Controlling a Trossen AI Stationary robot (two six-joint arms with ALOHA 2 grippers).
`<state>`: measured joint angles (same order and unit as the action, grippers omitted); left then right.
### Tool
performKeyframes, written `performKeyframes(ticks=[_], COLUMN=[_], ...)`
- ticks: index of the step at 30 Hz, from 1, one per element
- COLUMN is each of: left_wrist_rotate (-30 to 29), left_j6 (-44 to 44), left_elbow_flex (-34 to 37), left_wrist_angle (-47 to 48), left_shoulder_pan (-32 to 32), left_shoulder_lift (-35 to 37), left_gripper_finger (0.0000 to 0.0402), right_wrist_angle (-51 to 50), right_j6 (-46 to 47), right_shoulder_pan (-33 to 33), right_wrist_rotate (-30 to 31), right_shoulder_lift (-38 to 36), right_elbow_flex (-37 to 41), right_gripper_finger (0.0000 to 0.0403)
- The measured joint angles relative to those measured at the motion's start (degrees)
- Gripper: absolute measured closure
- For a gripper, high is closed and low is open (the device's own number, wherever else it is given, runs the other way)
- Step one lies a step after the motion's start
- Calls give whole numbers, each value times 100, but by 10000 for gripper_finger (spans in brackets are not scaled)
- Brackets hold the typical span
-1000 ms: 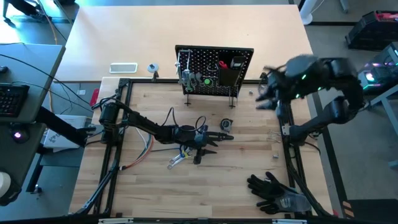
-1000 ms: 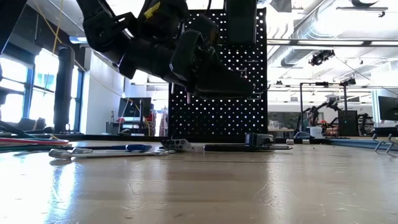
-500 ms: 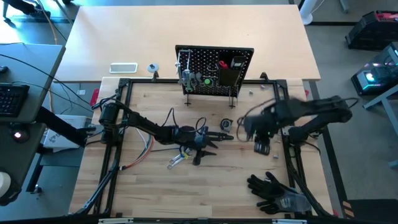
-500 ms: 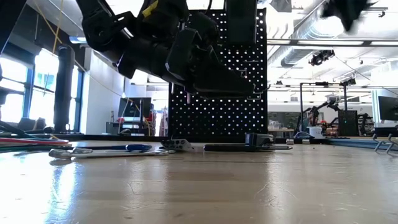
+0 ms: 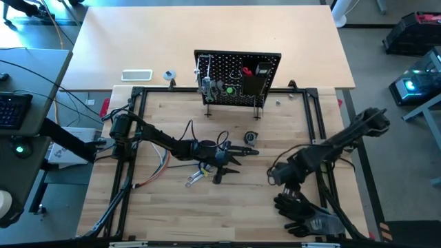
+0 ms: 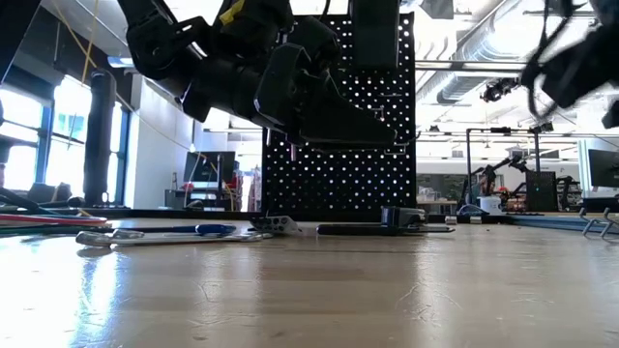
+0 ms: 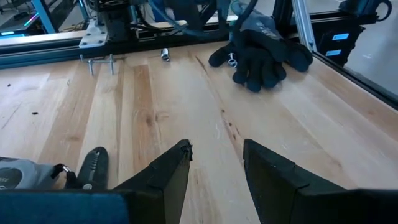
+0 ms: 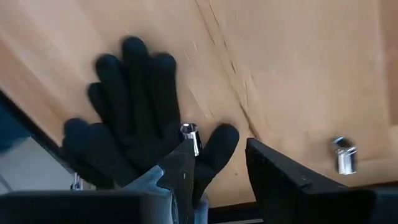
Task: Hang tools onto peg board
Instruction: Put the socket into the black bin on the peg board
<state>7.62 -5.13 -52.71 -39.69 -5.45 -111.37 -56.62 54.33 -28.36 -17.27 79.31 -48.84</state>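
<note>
- My right gripper (image 5: 281,180) has swung down from beside the peg board (image 5: 238,77) to just above the gloves (image 5: 303,212), fingers apart, holding nothing.
- My left gripper (image 5: 238,154) stays low in front of the board, open and empty.
- Tools (image 5: 198,176) lie below it, unmoved.

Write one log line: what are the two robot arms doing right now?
left gripper: open, empty, over table middle | right gripper: open, empty, above black gloves | black perforated peg board: upright, some tools hung
</note>
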Motion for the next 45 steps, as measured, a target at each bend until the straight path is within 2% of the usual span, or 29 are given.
performKeyframes(ticks=[7, 14, 22, 26, 34, 37, 43, 45], left_wrist_rotate=[-1, 107, 219, 353, 372, 372, 369, 369], left_j6=[31, 173, 198, 195, 195, 195, 197, 200], left_elbow_flex=[-10, -246, -685, -710, -710, -710, -710, -710], left_wrist_angle=[-79, -149, -150, -78, -6, -2, -1, 15], left_shoulder_pan=[0, 0, -97, -105, -103, -103, -101, -101], left_shoulder_lift=[-79, -595, -1042, -1064, -1064, -1064, -1064, -1064], left_gripper_finger=[260, 260, 260, 260, 260, 260, 260, 260], right_wrist_angle=[1407, 1495, 1614, 1679, 1757, 1841, 1803, 1776], right_j6=[1068, 1770, 1660, 1464, 758, 457, -472, -789], right_shoulder_pan=[-679, -1200, -1266, -1268, -1100, -875, -516, -436], right_wrist_rotate=[-378, -265, -122, -379, -413, 14, 1769, 2068], right_shoulder_lift=[0, 5, 349, 649, 1018, 994, 1034, 1038], right_elbow_flex=[675, 776, 778, 778, 754, 697, 316, 202], right_gripper_finger=[265, 265, 278, 303, 360, 376, 382, 382])
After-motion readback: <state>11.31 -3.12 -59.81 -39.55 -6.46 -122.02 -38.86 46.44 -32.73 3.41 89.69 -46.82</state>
